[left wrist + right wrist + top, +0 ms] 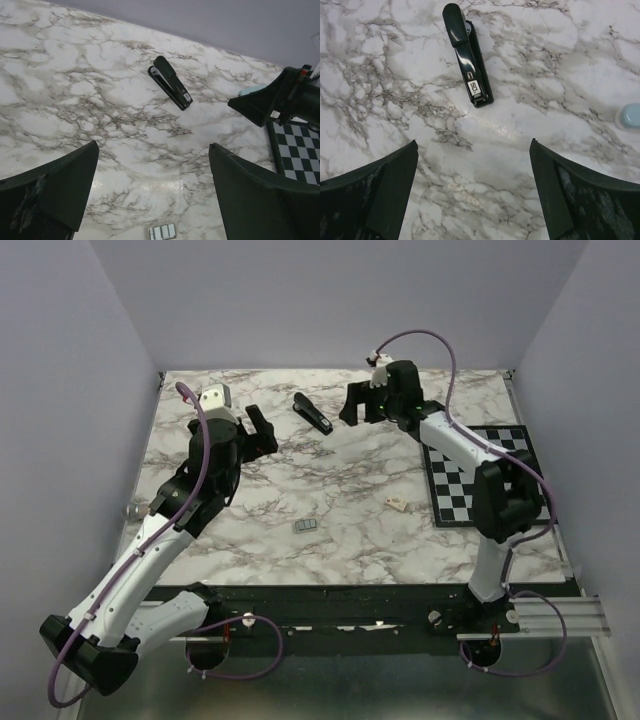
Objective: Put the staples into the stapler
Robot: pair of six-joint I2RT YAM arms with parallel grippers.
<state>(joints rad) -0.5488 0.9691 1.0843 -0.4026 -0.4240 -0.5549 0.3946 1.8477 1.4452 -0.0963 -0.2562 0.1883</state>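
One black stapler (312, 412) at twelve o'clock, one grey block of staples (306, 526) at six, one small white object (397, 503) at four, one checkerboard (455, 500) at three, and two grippers: left gripper (262, 430), right gripper (355, 405).

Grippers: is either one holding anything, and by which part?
Nothing is held. The left gripper and right gripper are both open and empty. The stapler lies on the table between them, and the staples lie untouched.

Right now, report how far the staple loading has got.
Nothing done yet: the stapler lies closed on the table, and the staples sit apart, untouched. Nothing in hand: the left end effector and right end effector are open, empty, flanking the stapler. Remaining: open it, load, close.
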